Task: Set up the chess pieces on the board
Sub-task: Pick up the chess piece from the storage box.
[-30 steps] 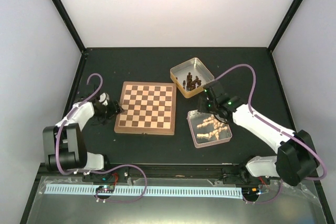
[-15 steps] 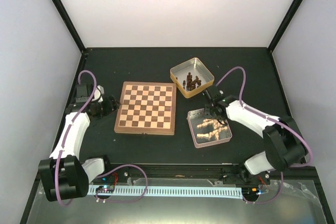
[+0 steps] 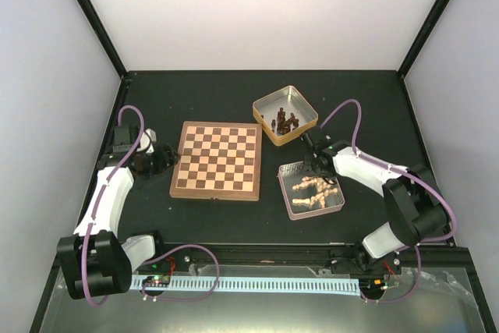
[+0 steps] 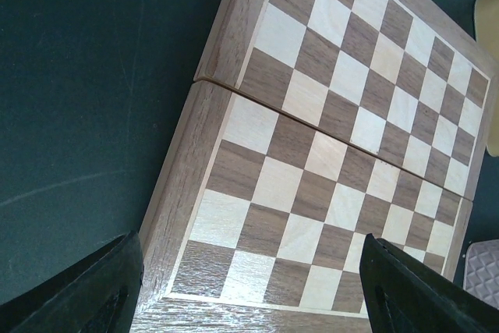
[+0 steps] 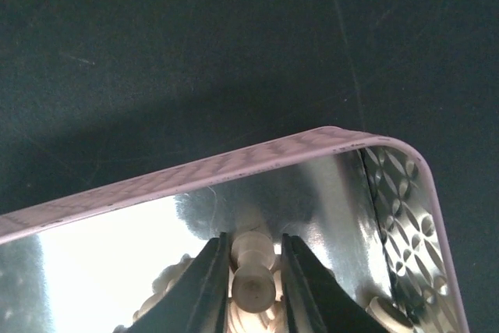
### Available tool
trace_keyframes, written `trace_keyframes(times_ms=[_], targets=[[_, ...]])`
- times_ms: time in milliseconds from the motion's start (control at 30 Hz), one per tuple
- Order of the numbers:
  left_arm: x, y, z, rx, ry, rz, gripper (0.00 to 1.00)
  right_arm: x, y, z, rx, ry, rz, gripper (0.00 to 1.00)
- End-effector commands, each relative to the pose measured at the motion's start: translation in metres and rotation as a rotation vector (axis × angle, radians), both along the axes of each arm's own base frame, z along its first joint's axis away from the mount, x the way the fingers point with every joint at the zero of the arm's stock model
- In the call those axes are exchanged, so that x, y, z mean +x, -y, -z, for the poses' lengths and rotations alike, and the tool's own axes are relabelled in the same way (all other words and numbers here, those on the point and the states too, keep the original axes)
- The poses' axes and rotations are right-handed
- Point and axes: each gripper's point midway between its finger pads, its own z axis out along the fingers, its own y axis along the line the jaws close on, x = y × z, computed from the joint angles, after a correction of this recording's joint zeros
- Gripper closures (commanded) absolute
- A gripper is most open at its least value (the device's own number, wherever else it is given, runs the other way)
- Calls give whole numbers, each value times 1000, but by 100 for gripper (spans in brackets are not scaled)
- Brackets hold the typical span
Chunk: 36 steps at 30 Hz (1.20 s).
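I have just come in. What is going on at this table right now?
Two robot arms are setting up a chess game, and it is only at the start: the board carries no pieces yet. The right gripper is down in the pink-rimmed tin that holds the pale pieces, its jaws closing around one pale piece, not yet lifted out. The left gripper hangs open at the board's left edge, holding nothing. The dark pieces lie in a second tin behind.

One board [image 3: 216, 160], two tins, far tin [image 3: 284, 103] and near tin [image 3: 285, 171]; dark pieces [image 3: 285, 122] and pale pieces [image 3: 312, 190] heaped beyond counting.
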Motion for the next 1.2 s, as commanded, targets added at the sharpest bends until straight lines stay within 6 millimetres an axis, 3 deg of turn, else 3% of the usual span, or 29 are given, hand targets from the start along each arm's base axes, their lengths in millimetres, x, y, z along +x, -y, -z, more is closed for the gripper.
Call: trace_keyframes(times_ms=[0,133,233,500,733,867,1167], targets=[[1,5,-14,-1,35,35,22,-1,2,5,-8,-17,3,78],[0,6,-13,-3,32,39,22,-2,1,12,-4,-39,1,81],[-1,6,-14,-2,33,39,22,-1,3,10,-16,-26,14,90],[-1,11,-24,-25,68,55,22,5,8,-32,-3,83,26,97],[-2,21,-29,-72,94,78,22,1,-7,-58,114,121,-13,97],[-9,56,-38,-139,145,210,20,-1,-15,-68,174,125,-12,97],[-30,190,-77,-365,413,528,13,-15,-21,-64,260,54,72,97]])
